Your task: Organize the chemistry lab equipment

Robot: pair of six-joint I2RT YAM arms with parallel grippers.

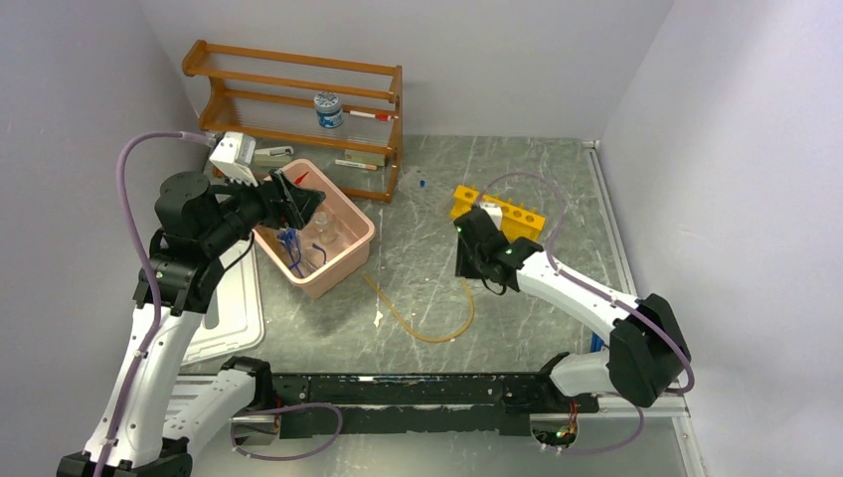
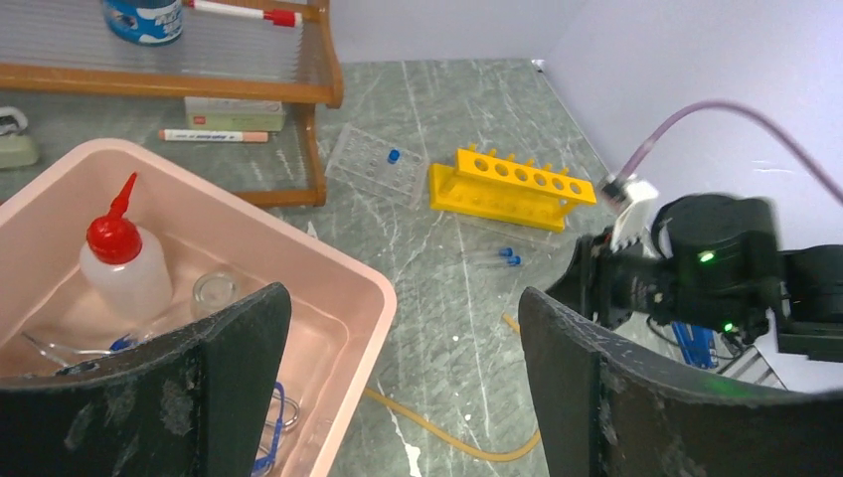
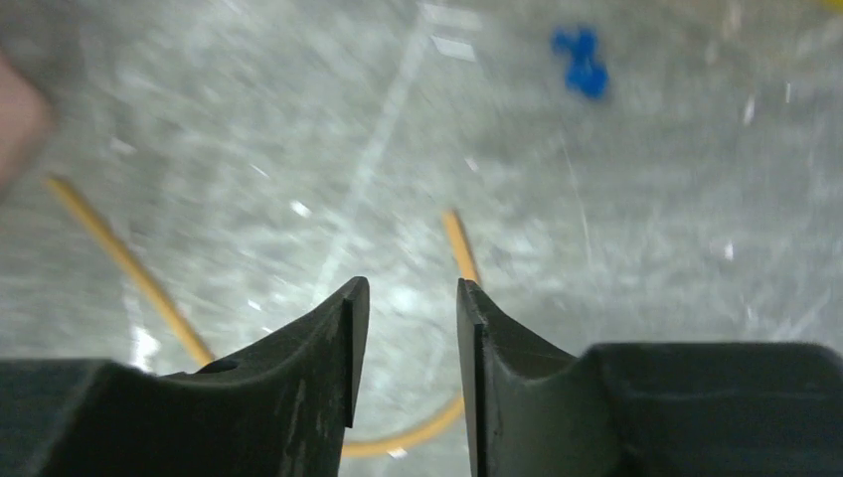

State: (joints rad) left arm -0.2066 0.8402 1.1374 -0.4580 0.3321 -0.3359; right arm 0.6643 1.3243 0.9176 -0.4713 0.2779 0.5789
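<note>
Hovered with left gripper (image 2: 403, 303) splayed empty over pink tub (image 2: 328, 260); with right gripper (image 3: 410, 290) slightly parted, empty, above amber tubing (image 3: 127, 266).

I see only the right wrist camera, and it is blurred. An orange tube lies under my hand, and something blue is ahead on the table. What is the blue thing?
Observer: Blue-capped thin tubes, lying loose on the table beside the yellow holed rack.
Operator: Where does the orange tube end on its far side?
Observer: The amber tubing curves to the left and ends on the table close to the pink bin, not inside it.
Operator: Where is the left hand now?
Observer: The left hand is above the pink bin, open and holding nothing.
</note>
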